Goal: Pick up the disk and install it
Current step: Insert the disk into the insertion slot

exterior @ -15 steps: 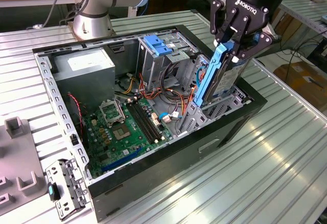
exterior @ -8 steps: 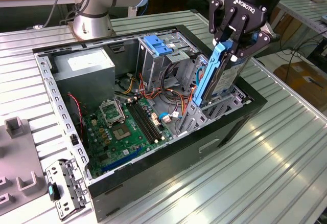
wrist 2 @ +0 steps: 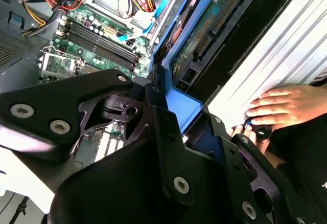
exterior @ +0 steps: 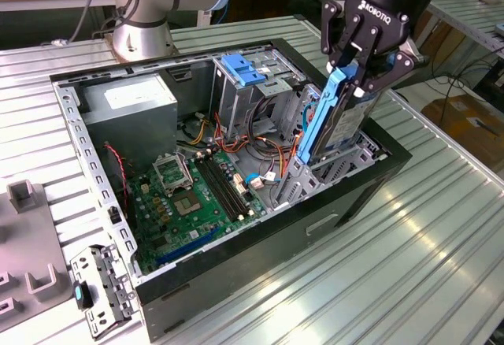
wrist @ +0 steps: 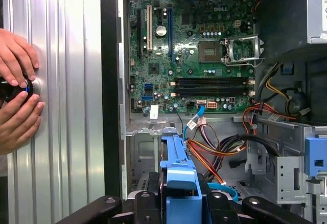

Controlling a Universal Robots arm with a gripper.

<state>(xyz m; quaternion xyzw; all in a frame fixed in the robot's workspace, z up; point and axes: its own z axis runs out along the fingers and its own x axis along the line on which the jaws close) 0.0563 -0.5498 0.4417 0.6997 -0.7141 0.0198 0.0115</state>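
I have the gripper (exterior: 356,77) closed on the disk (exterior: 346,124) — the fingers (exterior: 343,46) clamp its upper end across the blue side rails, and the disk hangs edge-on and tilted, its lower end at the mouth of the drive bay (exterior: 346,168) in the open computer case (exterior: 236,282), at the exterior view's right. To seat it well, in my judgement, align the rails with the bay guides and feed along the disk's own tilt without side load — clear of the cables (exterior: 260,139) beside the bay. The arm reaches in from above, wrist pitched so the fingers point down into the case.
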